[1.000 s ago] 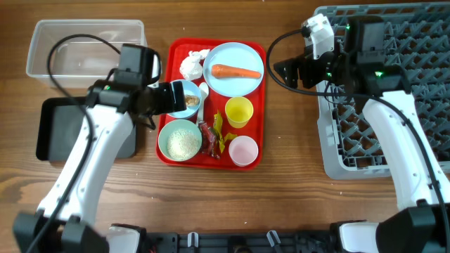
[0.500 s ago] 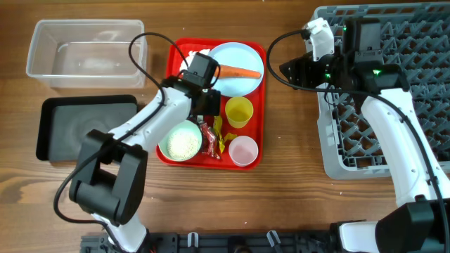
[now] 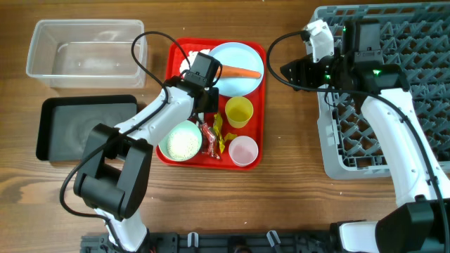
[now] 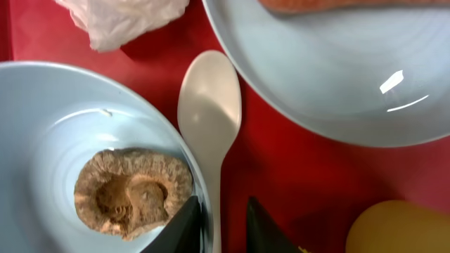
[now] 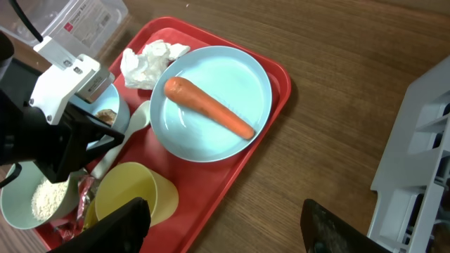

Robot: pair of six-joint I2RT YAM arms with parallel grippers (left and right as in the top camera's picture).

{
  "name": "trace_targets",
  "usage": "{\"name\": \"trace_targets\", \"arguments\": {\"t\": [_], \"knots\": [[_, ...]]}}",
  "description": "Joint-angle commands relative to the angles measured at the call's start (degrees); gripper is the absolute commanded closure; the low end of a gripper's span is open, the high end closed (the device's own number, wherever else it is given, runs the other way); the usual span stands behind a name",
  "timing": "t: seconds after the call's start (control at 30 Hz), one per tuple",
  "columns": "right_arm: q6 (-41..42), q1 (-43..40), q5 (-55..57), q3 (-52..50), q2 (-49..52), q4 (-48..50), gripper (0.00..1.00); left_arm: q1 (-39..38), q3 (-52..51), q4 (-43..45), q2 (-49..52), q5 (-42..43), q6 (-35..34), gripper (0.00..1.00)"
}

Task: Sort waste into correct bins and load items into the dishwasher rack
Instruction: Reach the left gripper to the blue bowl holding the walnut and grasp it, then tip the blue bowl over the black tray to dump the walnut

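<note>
My left gripper (image 4: 223,225) is low over the red tray, jaws narrowed astride the handle of the white spoon (image 4: 209,98); a strip of red still shows between the handle and the right finger. Its left finger sits by the rim of the pale blue bowl (image 4: 42,140) holding the brown lump (image 4: 133,190). From overhead the left gripper (image 3: 205,100) covers the spoon. The carrot (image 5: 209,107) lies on the blue plate (image 5: 232,77). My right gripper (image 5: 232,228) hangs open and empty above the bare table right of the tray, left of the rack (image 3: 429,42).
On the red tray (image 3: 261,105) are the napkin (image 3: 188,65), a rice bowl (image 3: 181,140), wrappers (image 3: 214,135), a yellow cup (image 3: 239,111) and a pink cup (image 3: 244,150). The clear tub (image 3: 84,25) and black tray (image 3: 49,133) lie to the left.
My left arm swung from beside the black tray onto the red tray, and its jaws narrowed around the spoon's handle. The right gripper closed a little and hardly moved.
</note>
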Motion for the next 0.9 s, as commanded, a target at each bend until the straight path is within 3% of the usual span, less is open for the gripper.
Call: {"name": "trace_targets", "arguments": {"t": [0.0,0.3,0.4,0.57,0.67,0.77,0.87], "knots": [[-0.1,-0.1,0.6,0.3,0.9,-0.1,0.29,0.2,0.7,1.6,1.4,-0.9,-0.1,0.82],[0.0,-0.1,0.6,0.3,0.9,-0.1,0.29,0.2,0.6,3.9,2.9,-1.0,-0.1,0.85],[0.0,-0.1,1.4,0.3,0.9,0.0,0.29,0.2,0.6,3.7,4.1,-0.9,-0.1,0.96],[0.0,-0.2,1.7,0.3,0.9,-0.2,0.29,0.2,0.8,4.7,3.1,-0.9,-0.1,0.96],[0.0,-0.2,1.7,0.3,0.9,-0.1,0.29,0.3,2.5,2.2,-2.3,-0.9,-0.1,0.96],[0.0,-0.2,1.7,0.3,0.9,-0.3,0.29,2.2,6.4,-5.9,-9.4,-0.5,-2.9,0.96],[0.0,-0.2,1.7,0.3,0.9,0.0,0.28,7.0,7.8,-11.9,-18.6,4.6,-3.6,0.96]]}}
